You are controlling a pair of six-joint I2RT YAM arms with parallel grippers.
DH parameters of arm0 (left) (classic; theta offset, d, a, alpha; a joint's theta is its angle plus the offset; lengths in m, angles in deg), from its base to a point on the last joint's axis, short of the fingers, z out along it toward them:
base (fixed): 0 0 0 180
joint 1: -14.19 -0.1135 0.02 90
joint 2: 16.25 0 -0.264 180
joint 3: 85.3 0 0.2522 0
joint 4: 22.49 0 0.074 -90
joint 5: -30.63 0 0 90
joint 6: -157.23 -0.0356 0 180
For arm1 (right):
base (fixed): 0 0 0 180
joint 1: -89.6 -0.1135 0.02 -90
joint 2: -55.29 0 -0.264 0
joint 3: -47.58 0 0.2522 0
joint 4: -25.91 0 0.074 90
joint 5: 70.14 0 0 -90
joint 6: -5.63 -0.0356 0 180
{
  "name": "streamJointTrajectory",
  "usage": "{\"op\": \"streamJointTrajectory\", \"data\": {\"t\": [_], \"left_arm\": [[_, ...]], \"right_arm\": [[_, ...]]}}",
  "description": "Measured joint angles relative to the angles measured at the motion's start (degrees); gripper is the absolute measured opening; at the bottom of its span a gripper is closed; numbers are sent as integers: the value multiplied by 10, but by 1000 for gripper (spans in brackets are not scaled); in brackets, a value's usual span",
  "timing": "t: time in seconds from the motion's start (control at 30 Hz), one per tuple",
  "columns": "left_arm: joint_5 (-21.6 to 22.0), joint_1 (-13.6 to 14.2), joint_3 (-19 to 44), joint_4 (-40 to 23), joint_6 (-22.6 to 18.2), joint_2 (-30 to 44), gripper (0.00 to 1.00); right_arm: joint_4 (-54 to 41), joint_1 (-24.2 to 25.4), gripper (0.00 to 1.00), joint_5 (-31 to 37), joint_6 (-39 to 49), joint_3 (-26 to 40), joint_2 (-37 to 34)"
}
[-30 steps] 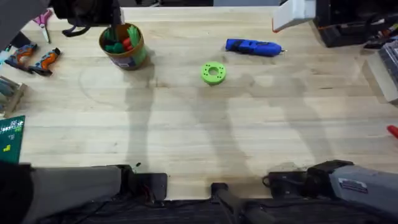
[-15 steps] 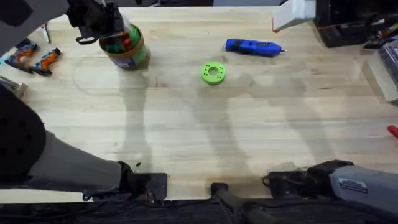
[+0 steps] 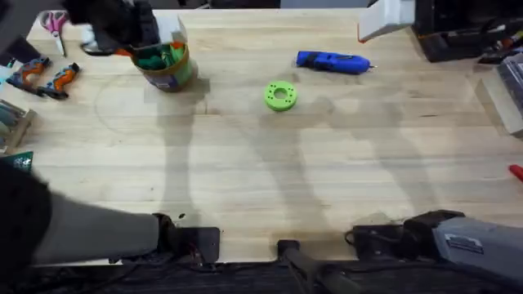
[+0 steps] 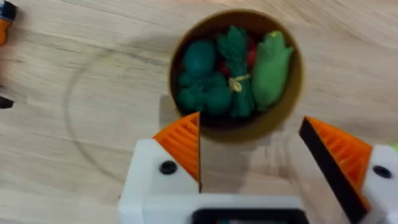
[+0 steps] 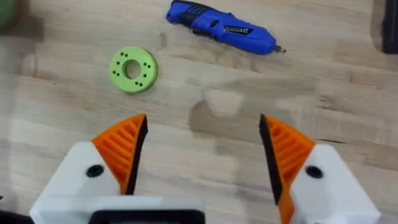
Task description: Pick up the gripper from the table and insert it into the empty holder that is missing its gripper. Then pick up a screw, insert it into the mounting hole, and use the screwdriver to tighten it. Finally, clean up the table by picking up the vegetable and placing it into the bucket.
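Observation:
The tan bucket [image 3: 169, 67] stands at the back left of the table, and green and red toy vegetables [image 4: 236, 74] lie inside it. My left gripper [image 4: 250, 121] hovers open just above the bucket [image 4: 280, 118], its orange pads [image 4: 183, 140] apart over the near rim and holding nothing. The left arm [image 3: 114, 24] shows dark and blurred over that spot. The blue screwdriver [image 3: 331, 62] lies at the back centre, also seen as the screwdriver [image 5: 221, 26] ahead of my right gripper [image 5: 202, 121], which is open and empty. The loose gripper, the empty holder and the screw are out of view.
A flat green ring [image 3: 280, 95] lies mid-table. Orange-handled pliers [image 3: 49, 77] and pink scissors [image 3: 55, 24] sit at the left edge. Black equipment [image 3: 458, 37] stands at the back right. The right arm [image 3: 458, 238] hangs high at the back right.
The left arm has shifted about above the bucket. The screwdriver, the green ring and the right arm have not moved.

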Motion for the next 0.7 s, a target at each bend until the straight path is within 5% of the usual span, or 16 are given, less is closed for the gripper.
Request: {"op": "streamJointTrajectory", "data": {"t": [0.33,0.7], "left_arm": [[-53,0,14,-226,-76,-219,987],[-51,0,-47,-235,-80,-462,986]], "right_arm": [[0,0,993,0,0,0,0],[0,0,993,0,0,0,0]]}}
